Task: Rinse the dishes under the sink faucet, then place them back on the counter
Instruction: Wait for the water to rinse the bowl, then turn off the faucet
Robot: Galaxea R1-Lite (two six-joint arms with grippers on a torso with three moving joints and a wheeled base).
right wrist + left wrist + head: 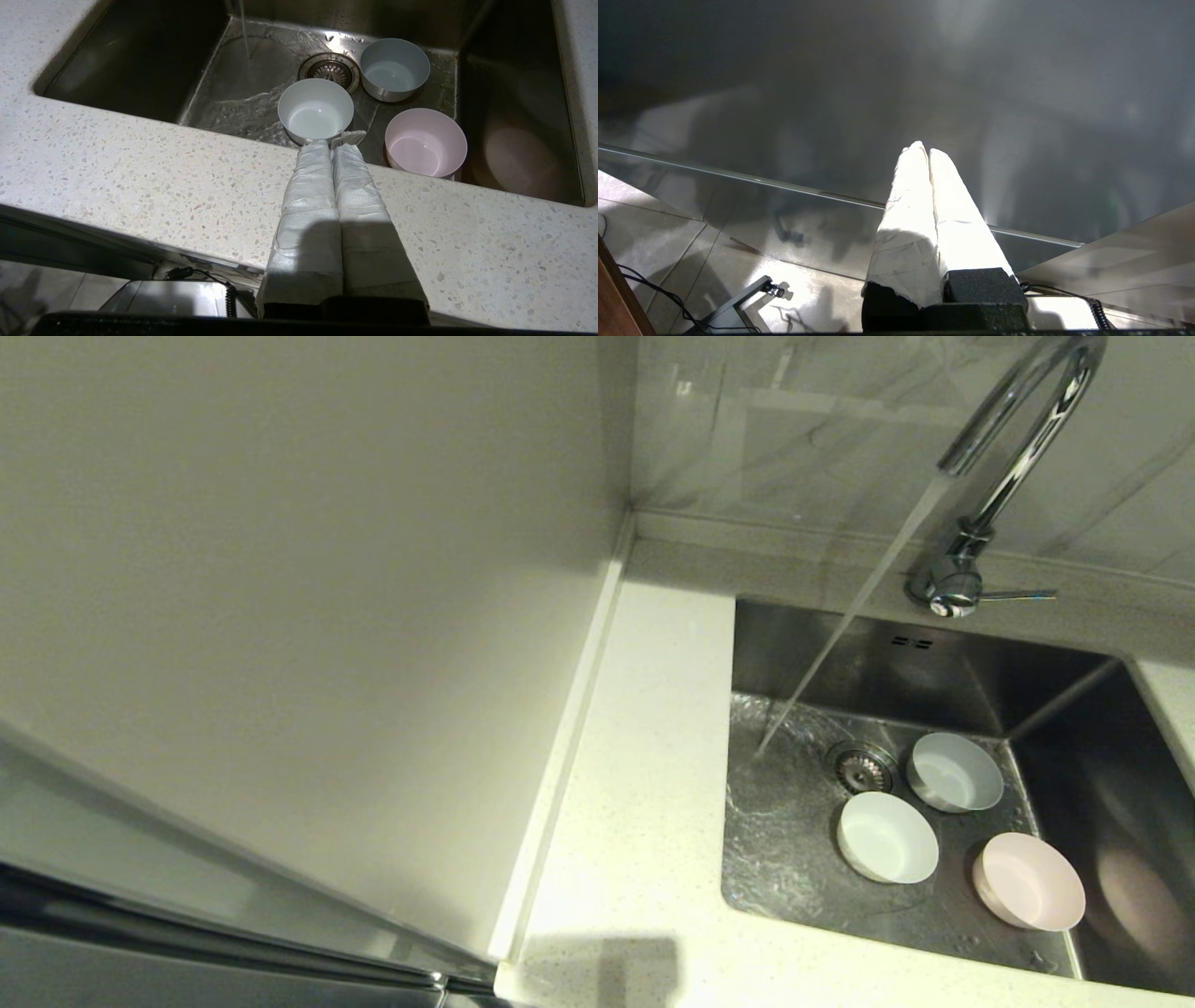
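Right gripper in the right wrist view: fingers pressed together, empty, hanging over the counter edge short of the white bowl.

Left wrist view: left gripper closed, parked off by a steel panel.

Head view: faucet running into the sink; 3 bowls on its floor, stream missing them all. Risk: wet rims slipping from the grip.

sink: right of counter
bowls: in sink, around drain
faucet: behind sink
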